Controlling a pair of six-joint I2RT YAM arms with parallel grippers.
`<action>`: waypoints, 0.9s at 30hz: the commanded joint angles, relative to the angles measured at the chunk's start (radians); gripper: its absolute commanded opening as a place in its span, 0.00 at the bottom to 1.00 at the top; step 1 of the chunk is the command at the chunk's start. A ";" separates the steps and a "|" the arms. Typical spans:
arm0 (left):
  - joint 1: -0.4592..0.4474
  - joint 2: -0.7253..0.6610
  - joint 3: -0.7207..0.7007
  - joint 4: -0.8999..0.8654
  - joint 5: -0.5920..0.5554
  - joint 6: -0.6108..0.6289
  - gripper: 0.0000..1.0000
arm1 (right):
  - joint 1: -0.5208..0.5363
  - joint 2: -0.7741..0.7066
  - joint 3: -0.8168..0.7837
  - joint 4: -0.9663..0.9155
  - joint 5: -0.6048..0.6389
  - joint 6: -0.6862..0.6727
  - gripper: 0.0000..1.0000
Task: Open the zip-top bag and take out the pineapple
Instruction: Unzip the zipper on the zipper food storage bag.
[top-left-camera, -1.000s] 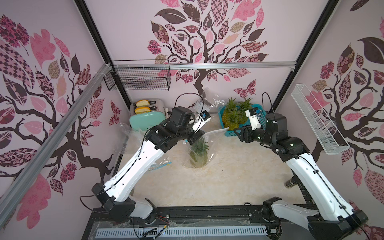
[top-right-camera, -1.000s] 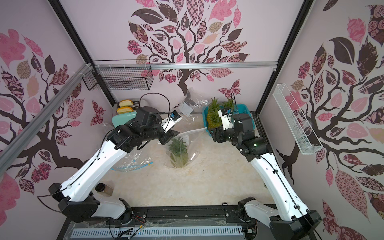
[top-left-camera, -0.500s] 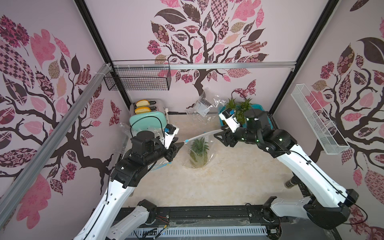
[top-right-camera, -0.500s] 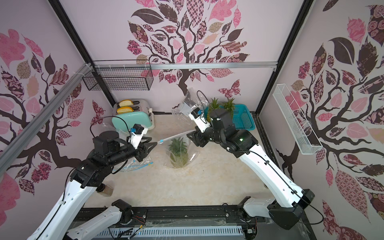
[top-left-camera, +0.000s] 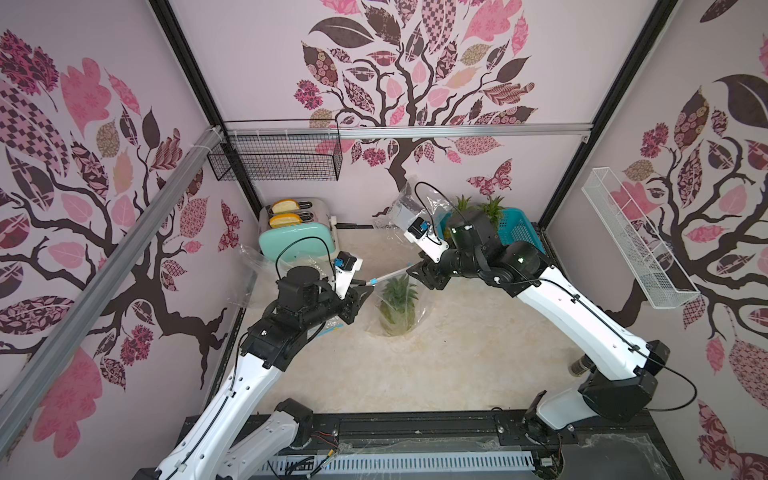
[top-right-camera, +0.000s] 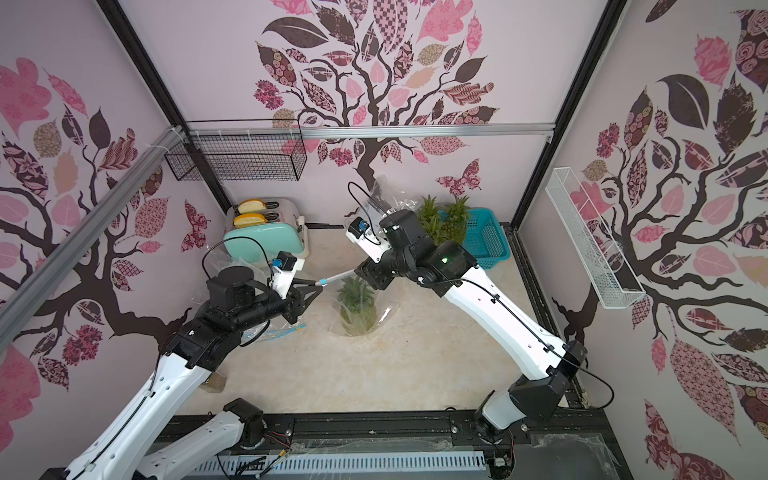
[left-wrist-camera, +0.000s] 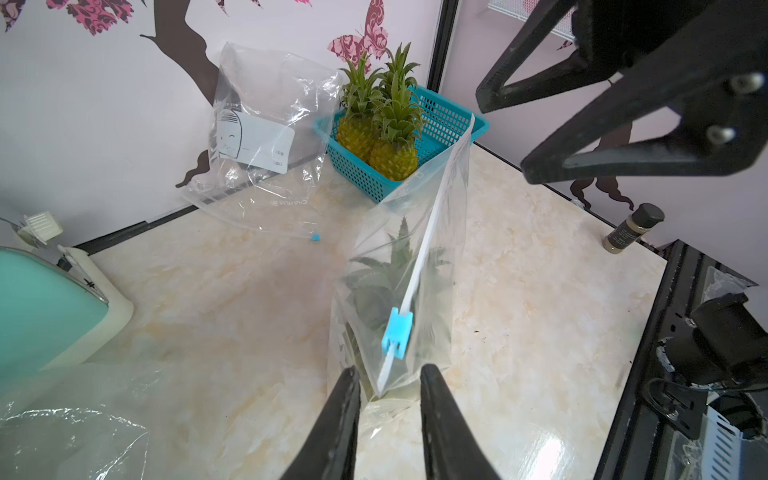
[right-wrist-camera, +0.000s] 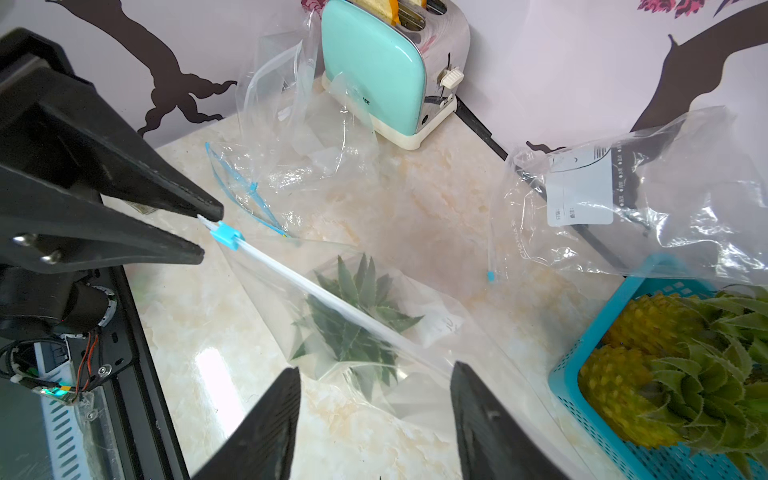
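A clear zip-top bag (top-left-camera: 419, 300) stands upright mid-table with the pineapple (top-left-camera: 398, 308) inside, leaves up. Its white zip strip is closed, with the blue slider (left-wrist-camera: 397, 334) at the end near my left gripper. My left gripper (left-wrist-camera: 388, 369) is open only narrowly, and that corner of the bag lies between its fingertips without being pinched. My right gripper (right-wrist-camera: 374, 370) is part open at the bag's other end, with bag film between its fingers. In both top views the two grippers (top-left-camera: 365, 289) (top-right-camera: 368, 279) face each other across the strip.
A teal basket (top-left-camera: 521, 232) with two more pineapples stands at the back right. A mint toaster (top-left-camera: 297, 239) sits at the back left. Empty clear bags lie by the back wall (left-wrist-camera: 266, 124) and beside the toaster (right-wrist-camera: 291, 137). A spice jar (left-wrist-camera: 631, 228) stands at the right edge.
My left arm pulled back from behind the bag to its slider end, and its jaws narrowed. My right arm swung from the basket leftward to the bag's other end.
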 joint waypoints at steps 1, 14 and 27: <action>0.004 0.018 -0.007 0.051 0.025 -0.013 0.25 | 0.005 -0.008 0.035 -0.010 0.006 -0.020 0.60; 0.006 0.038 0.004 0.034 0.026 0.009 0.00 | 0.004 0.036 0.046 -0.006 -0.171 -0.110 0.60; 0.008 0.090 0.061 0.006 0.105 0.097 0.00 | 0.004 0.089 0.063 0.011 -0.404 -0.284 0.52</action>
